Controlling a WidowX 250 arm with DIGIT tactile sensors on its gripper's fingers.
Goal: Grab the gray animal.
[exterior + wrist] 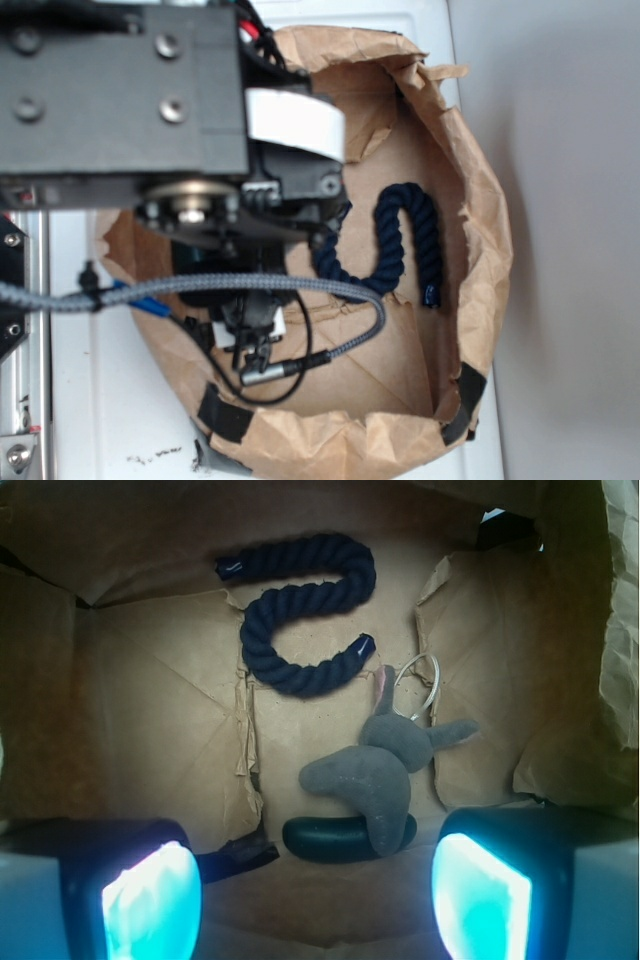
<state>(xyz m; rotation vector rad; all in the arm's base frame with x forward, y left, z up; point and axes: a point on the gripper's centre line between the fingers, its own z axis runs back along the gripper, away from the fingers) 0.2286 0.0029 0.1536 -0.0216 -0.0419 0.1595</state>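
Observation:
The gray animal (375, 780) is a small soft plush lying on the brown paper floor in the wrist view, right of centre, with a thin white loop (418, 685) by its pinkish ear. One limb drapes over a dark green oblong object (330, 838). My gripper (315, 900) hovers above and just short of the toy, open, its two glowing cyan pads (150, 900) wide apart with nothing between them. In the exterior view the arm (130, 100) hides the plush.
A navy blue twisted rope (300, 610) (400, 240) lies curled beyond the plush. Crumpled brown paper bag walls (480, 240) (570, 680) ring the whole work area. A gray braided cable (230, 287) crosses under the arm.

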